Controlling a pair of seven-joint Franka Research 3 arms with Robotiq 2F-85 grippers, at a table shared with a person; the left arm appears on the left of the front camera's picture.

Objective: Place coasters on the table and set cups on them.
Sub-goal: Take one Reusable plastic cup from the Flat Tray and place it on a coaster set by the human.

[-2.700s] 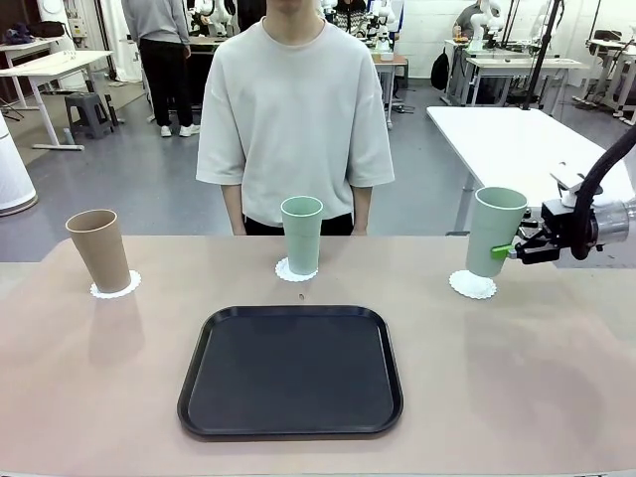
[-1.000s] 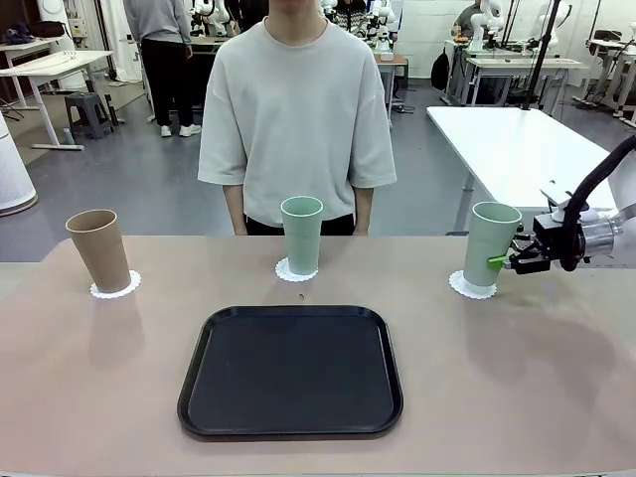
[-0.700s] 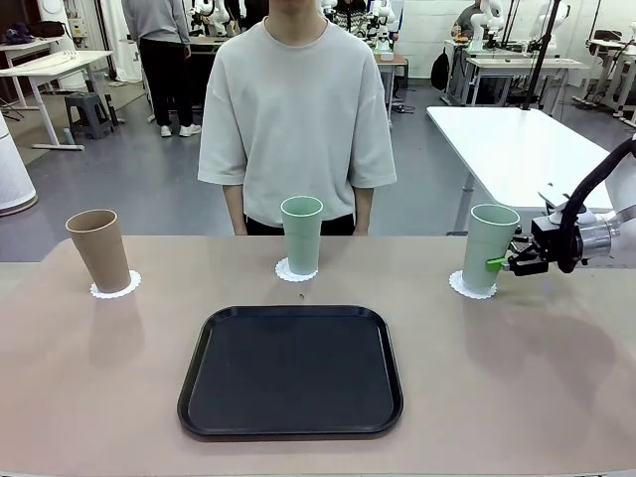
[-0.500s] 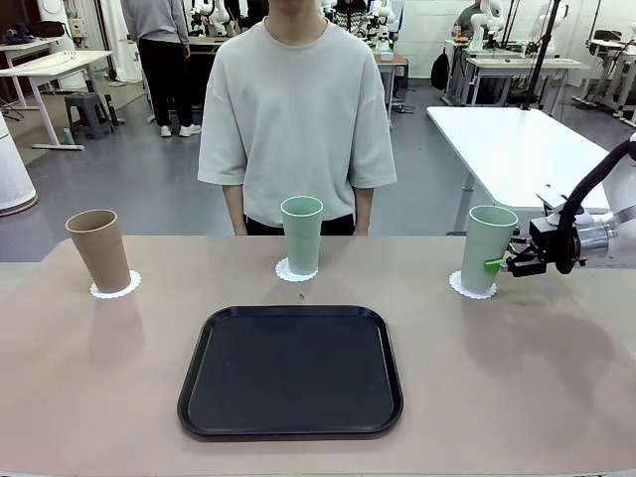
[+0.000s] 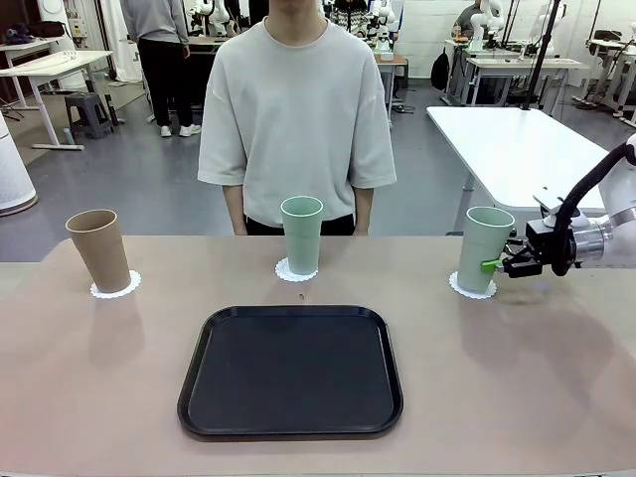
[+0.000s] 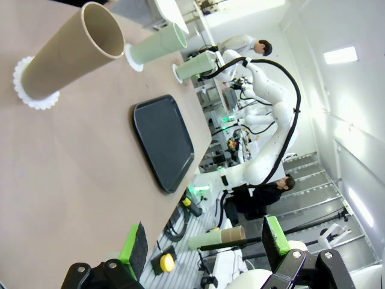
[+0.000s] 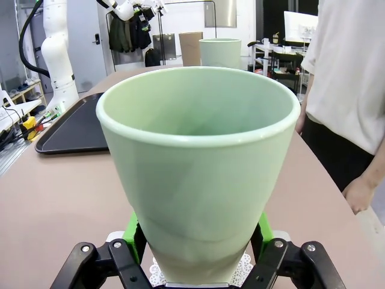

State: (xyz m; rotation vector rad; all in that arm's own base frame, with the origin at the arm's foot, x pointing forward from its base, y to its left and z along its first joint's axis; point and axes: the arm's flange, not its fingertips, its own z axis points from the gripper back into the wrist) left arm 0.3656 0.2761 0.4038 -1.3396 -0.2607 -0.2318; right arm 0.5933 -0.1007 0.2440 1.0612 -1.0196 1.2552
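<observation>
At the left of the beige-tan tabletop [image 5: 89, 397], the tall tan-brown matte tumbler [image 5: 99, 250] stands upright on a small white scalloped paper coaster [image 5: 115, 288], and the left gripper [image 6: 204, 253] hangs well back from it with its green-padded fingers spread wide and nothing between them. At the middle, a pale mint green tapered tumbler [image 5: 301, 235] stands on its own lacy white coaster [image 5: 296, 270] in front of the person in a light grey T-shirt [image 5: 295, 109], with the black rounded-square tray [image 5: 291, 371] bare on the near side. At the right, the second pale mint green tumbler [image 5: 480, 248] is upright, its long axis vertical, with its base down on the third white doily coaster [image 5: 472, 286]. The right gripper [image 5: 494, 265] comes in level from the right and is clamped on this cup's lower wall, one green pad [image 7: 137, 232] on each side in the right wrist view. The cup lies straight ahead of the jaws, toward the table's middle, so the release probably calls for spreading the fingers and drawing the arm back rightward along its own line, without tipping the tall cup.
</observation>
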